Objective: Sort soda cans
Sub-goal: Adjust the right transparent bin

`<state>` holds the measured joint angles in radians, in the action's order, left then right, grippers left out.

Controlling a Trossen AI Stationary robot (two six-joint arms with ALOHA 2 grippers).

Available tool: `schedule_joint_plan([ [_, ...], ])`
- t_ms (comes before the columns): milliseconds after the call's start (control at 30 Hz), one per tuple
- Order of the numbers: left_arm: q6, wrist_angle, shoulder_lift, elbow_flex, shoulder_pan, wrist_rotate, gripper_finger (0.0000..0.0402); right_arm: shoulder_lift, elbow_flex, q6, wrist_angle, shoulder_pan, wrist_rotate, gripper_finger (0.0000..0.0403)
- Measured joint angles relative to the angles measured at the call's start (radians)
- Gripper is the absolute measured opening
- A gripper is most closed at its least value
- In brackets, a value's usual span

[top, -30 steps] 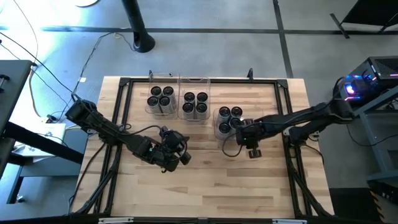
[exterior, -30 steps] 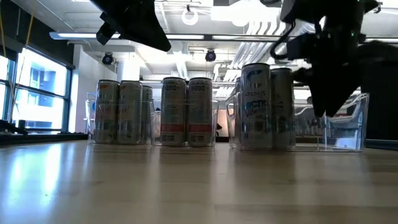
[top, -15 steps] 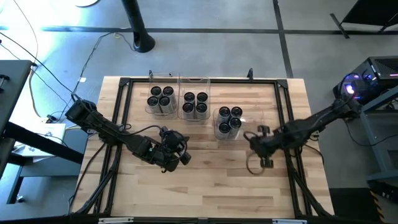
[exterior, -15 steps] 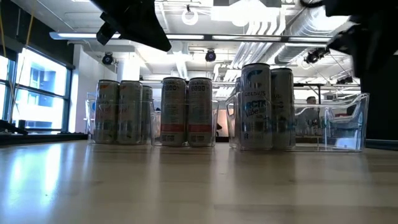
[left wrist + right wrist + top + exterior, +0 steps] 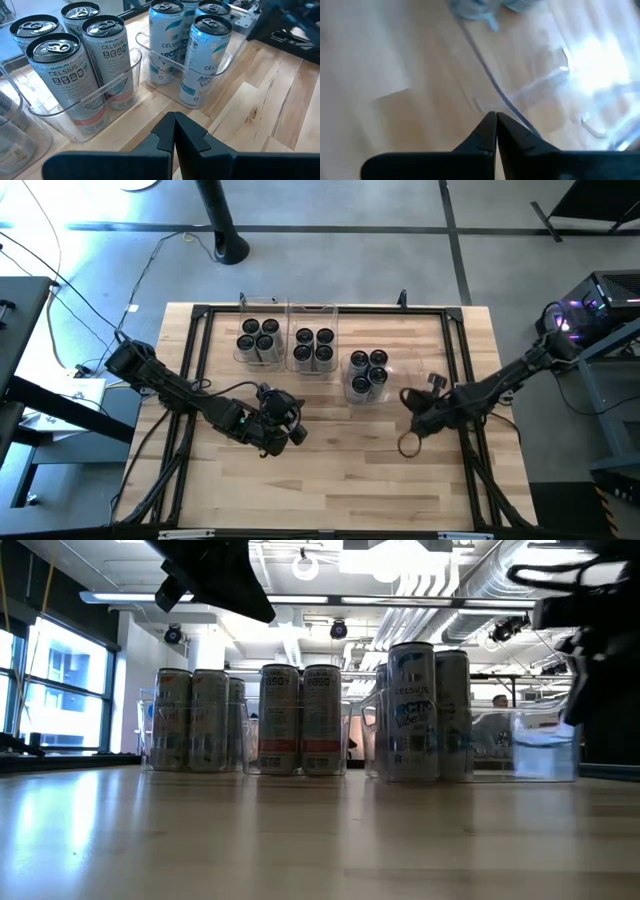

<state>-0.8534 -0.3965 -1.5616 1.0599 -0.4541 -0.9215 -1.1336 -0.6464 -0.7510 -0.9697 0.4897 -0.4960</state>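
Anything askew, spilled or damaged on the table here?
Nothing spilled or damaged. All twelve soda cans stand upright in three clear bins. Only oddity: the rightmost bin sits out of line, nearer the table's front than the other two.

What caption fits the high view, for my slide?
Twelve soda cans sit in three clear bins; both grippers hover shut.

Twelve soda cans standing upright in three groups of four at the table's far side, left group [image 5: 258, 338], middle group [image 5: 314, 347], right group [image 5: 367, 372] sitting slightly nearer, dark tops, printed sides
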Motion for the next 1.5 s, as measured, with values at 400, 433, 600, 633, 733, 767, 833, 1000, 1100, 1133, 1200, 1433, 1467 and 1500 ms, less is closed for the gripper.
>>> schedule_joint_plan([
  [400, 0.0, 0.0, 0.0, 0.0, 0.0, -0.001, 0.0, 0.0, 0.001, 0.124, 0.035, -0.388, -0.171, 0.0001],
  [433, 0.0, 0.0, 0.0, 0.0, 0.0, -0.001, 0.0, 0.0, 0.001, 0.128, 0.054, -0.418, -0.179, 0.0001],
  [600, 0.0, 0.0, 0.0, 0.0, 0.0, -0.001, 0.0, 0.0, 0.001, 0.203, 0.175, -0.551, -0.186, 0.0],
  [633, 0.0, 0.0, 0.0, 0.0, 0.0, -0.001, 0.0, 0.0, 0.001, 0.227, 0.203, -0.575, -0.186, 0.0],
  [733, 0.0, 0.0, 0.0, 0.0, 0.0, -0.001, 0.0, 0.0, 0.001, 0.316, 0.281, -0.646, -0.182, 0.0],
  [767, 0.0, 0.0, 0.0, 0.0, 0.0, -0.001, 0.0, 0.0, 0.001, 0.351, 0.301, -0.665, -0.185, 0.0],
  [833, 0.0, 0.0, 0.0, 0.0, 0.0, -0.001, 0.0, 0.008, -0.004, 0.394, 0.31, -0.687, -0.197, 0.0],
  [1000, 0.0, 0.001, 0.0, 0.0, 0.0, -0.001, 0.0, 0.074, -0.079, 0.359, 0.234, -0.693, -0.112, 0.0],
  [1100, -0.001, 0.002, 0.0, 0.0, 0.001, -0.001, 0.0, 0.097, -0.141, 0.255, 0.119, -0.723, 0.139, 0.0],
  [1133, -0.002, 0.002, 0.0, 0.0, 0.003, -0.002, 0.0, 0.097, -0.158, 0.227, 0.074, -0.736, 0.21, 0.0],
  [1200, -0.006, 0.002, 0.0, 0.0, 0.003, -0.005, 0.0, 0.089, -0.171, 0.201, -0.005, -0.751, 0.29, 0.0],
  [1433, 0.0, 0.002, 0.0, 0.0, 0.003, -0.006, 0.0, 0.013, -0.107, 0.183, -0.077, -0.832, 0.289, 0.0],
  [1467, 0.0, 0.002, 0.0, 0.0, 0.003, -0.007, 0.0, 0.002, -0.096, 0.192, -0.056, -0.845, 0.29, 0.0],
  [1500, 0.001, 0.002, 0.0, 0.0, 0.003, -0.007, 0.0, -0.011, -0.088, 0.205, -0.04, -0.857, 0.289, 0.0],
])
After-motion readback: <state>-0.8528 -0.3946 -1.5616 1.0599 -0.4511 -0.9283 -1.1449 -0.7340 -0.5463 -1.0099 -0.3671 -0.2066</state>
